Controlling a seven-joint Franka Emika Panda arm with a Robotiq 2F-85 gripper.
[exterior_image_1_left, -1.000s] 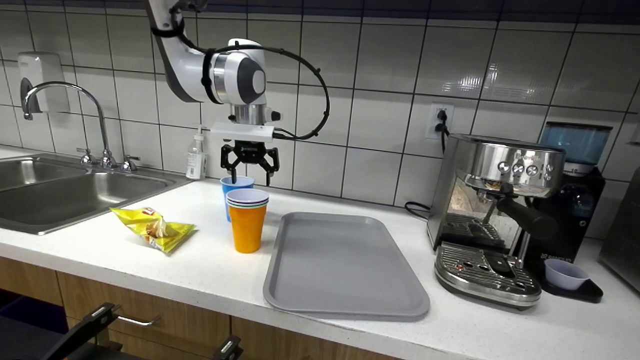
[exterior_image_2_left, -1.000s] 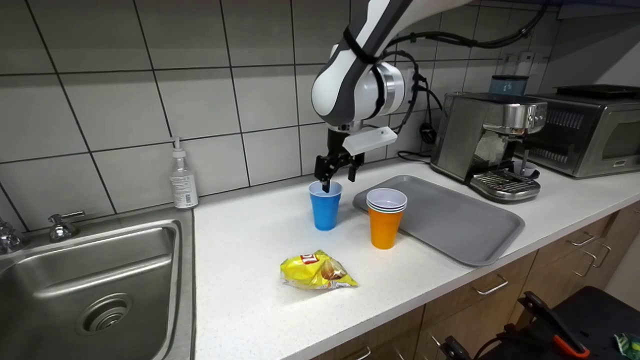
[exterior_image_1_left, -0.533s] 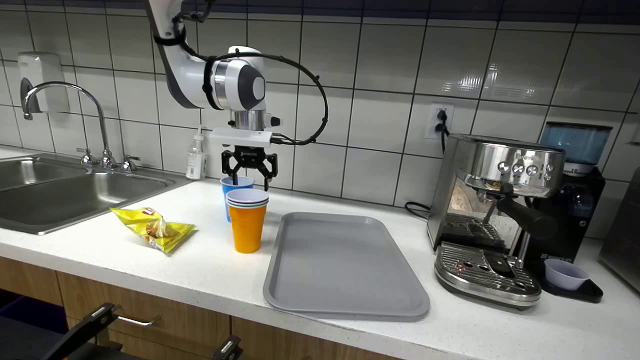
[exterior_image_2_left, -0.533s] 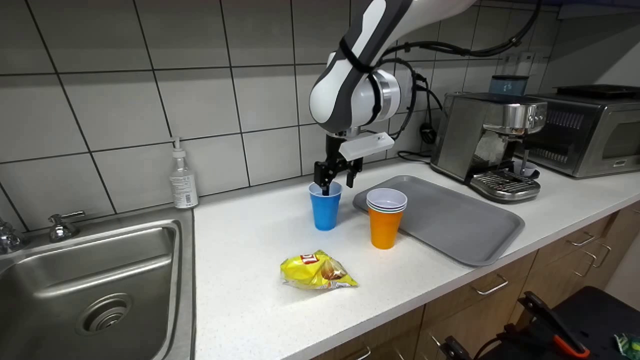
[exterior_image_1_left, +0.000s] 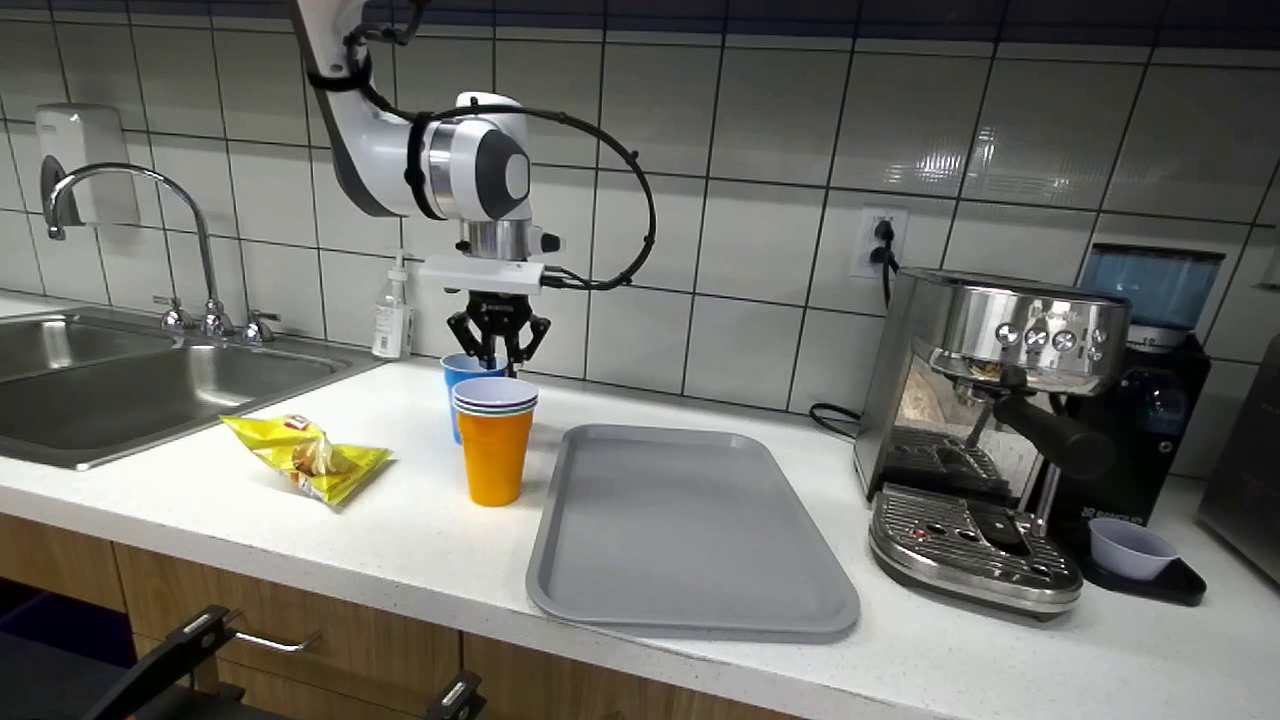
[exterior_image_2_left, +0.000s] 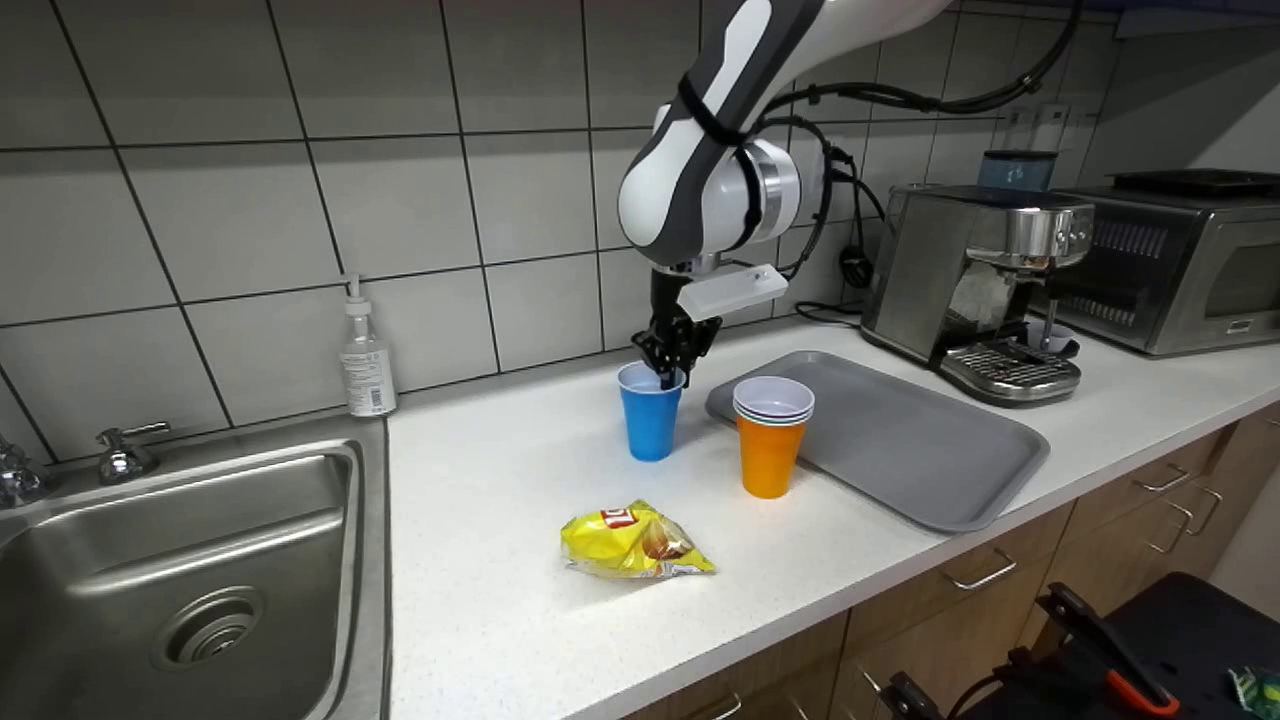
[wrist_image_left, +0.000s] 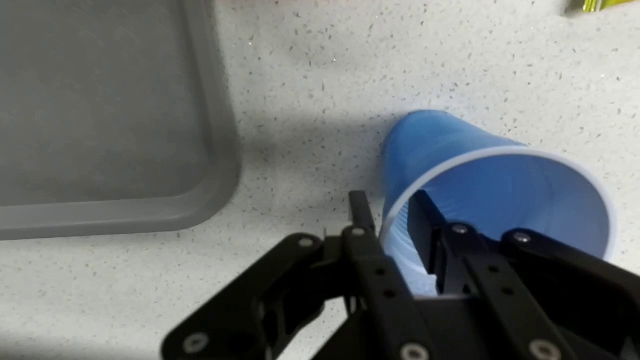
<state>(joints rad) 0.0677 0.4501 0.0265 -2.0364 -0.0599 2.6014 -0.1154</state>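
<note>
An upright blue cup (exterior_image_2_left: 650, 428) stands on the white counter. My gripper (wrist_image_left: 389, 197) points down at its rim in the wrist view, straddling the wall. One black finger (wrist_image_left: 424, 220) is inside the cup (wrist_image_left: 430, 131); the opposite finger (wrist_image_left: 361, 210) is outside it. The jaws are partly drawn together, and a gap shows between them, with the rim nearer the outer finger. In an exterior view the gripper (exterior_image_1_left: 500, 368) shows just above a stack of cups with an orange one (exterior_image_1_left: 495, 458) outermost, which hides much of the blue cup (exterior_image_1_left: 459, 376).
A grey tray (exterior_image_1_left: 690, 520) lies beside the cups. A yellow snack bag (exterior_image_2_left: 635, 543) rests toward the sink (exterior_image_2_left: 340, 560). At the wall stand a soap bottle (exterior_image_2_left: 367, 370) and, past the tray, an espresso machine (exterior_image_1_left: 1000, 340). The tiled wall is close behind the arm.
The gripper comes down slightly over the blue cup's rim during the first half second. Since then its fingers have drawn much closer together. The cups, bag and tray stay put.
</note>
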